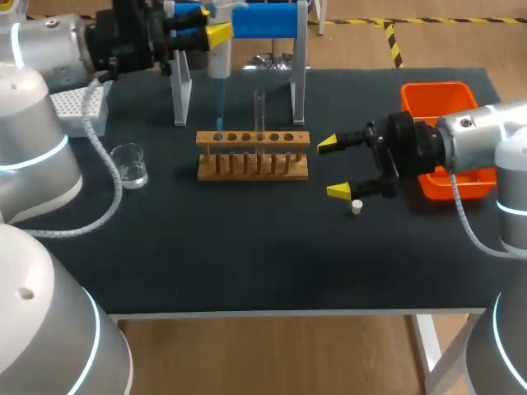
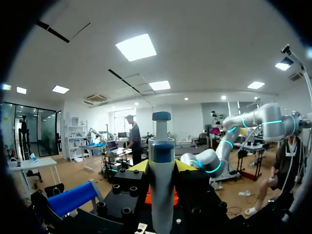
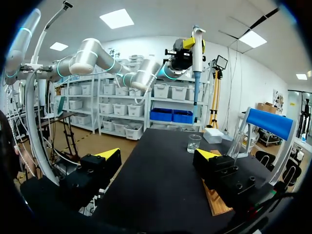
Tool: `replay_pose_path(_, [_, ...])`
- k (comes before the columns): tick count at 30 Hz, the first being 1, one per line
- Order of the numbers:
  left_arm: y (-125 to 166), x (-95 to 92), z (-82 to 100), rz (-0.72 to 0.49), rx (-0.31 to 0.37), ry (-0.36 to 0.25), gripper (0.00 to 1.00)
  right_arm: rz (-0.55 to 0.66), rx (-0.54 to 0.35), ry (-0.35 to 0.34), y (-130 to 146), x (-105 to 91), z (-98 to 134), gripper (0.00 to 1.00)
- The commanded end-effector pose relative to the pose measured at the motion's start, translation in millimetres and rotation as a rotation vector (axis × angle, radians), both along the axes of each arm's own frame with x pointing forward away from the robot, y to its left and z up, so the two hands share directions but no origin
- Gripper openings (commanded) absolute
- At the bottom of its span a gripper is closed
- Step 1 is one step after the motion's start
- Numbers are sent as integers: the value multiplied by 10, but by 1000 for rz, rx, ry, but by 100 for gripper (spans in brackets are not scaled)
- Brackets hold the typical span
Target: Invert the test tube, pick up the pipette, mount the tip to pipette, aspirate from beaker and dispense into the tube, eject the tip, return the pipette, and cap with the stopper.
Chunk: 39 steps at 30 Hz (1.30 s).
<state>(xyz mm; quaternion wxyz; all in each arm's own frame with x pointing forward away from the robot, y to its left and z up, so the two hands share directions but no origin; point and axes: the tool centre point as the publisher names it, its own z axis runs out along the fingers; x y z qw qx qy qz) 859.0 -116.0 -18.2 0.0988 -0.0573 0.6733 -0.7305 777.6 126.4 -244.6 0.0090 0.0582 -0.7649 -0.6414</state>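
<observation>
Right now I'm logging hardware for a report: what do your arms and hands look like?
The left arm and right arm are rounded silver-white links with cyan light rings and pale ribbed hoses. The left hand and right hand are black with yellow wedge tips.

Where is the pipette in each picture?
Head view: the pipette stands upright at the back, above the rack's left end.
Left wrist view: the pipette is upright between the fingers.
Right wrist view: the pipette is held high, beyond the beaker.
Shared landmark: the stand's blue bar.
</observation>
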Motion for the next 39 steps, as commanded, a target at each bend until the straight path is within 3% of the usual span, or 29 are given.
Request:
replay_pose_path(1, [575, -61, -63, 17, 4, -15, 0, 0, -2, 0, -7, -6, 8, 100])
replay_pose_path(9, [1102, 134, -144, 59, 17, -39, 0, 0, -2, 0, -7, -6, 8, 100])
replay_pose_path(17, [1448, 329, -306, 71, 6, -45, 0, 0, -2, 0, -7, -6, 8, 100])
replay_pose_path(27, [1677, 553, -545, 63, -16, -43, 0, 0, -2, 0, -7, -6, 8, 100])
replay_pose_path(39, [1789, 641, -648, 69, -32, -46, 0, 0, -2, 0, -7, -6, 8, 100])
